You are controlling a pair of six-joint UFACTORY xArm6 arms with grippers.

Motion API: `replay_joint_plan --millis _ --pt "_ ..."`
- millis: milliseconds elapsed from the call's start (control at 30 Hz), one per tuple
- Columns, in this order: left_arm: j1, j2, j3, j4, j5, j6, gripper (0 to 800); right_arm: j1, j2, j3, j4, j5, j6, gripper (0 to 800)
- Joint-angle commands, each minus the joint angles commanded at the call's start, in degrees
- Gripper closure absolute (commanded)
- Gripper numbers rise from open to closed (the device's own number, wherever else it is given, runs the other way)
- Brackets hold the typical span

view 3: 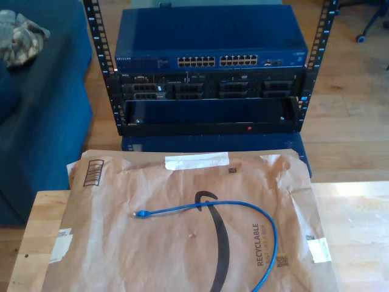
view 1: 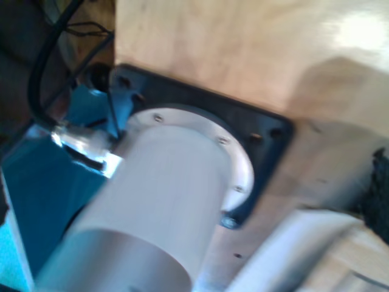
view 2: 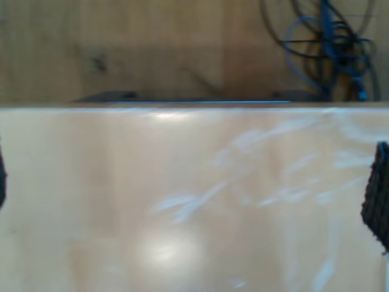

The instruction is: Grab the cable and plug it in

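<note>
The blue cable (view 3: 243, 210) is lying on a brown paper mailer (view 3: 182, 243) reading "RECYCLABLE", curving from the mailer's near edge up and across, its plug pointing toward the exterior view's left. Beyond the tabletop (view 3: 358, 201), a rack switch (view 3: 209, 42) is showing its rows of ports. My first gripper and my second gripper are both open.

Thin bright blue cable (view 3: 243, 210), lying loose and flat on brown paper packaging (view 3: 121, 243). Small plug end (view 3: 140, 214) resting towards the exterior view's left, cord arcing across to that view's right, then curving down to the picture's lower edge. Held by neither gripper; position relative to the grippers not discernible.
</note>
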Motion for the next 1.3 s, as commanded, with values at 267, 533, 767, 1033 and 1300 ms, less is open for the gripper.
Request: replay_joint_plan --millis 267,533,767,1033,1300 --pt "-13.1 0.6 -0.6 -4.9 0.4 -9.5 0 23.4 9.5 -8.9 0.1 7.9 22.0 3" --pt "-19.3 0.6 -0.9 -7.1 0.4 -15.4 0 50.4 18.4 -15.8 0.4 7.9 43.3 2" --pt "-24.5 1.0 -2.9 -9.1 0.0 -21.0 0 65.2 30.4 -25.8 4.0 7.1 57.3 1" --pt "-26.0 1.9 -3.3 -11.1 -0.1 -22.0 0 71.3 38.2 -26.9 6.2 -8.9 60.1 2" --pt "-26.1 4.8 -3.8 -12.2 -0.4 -22.2 0 74.7 46.5 -30.8 5.9 -15.2 62.0 3"
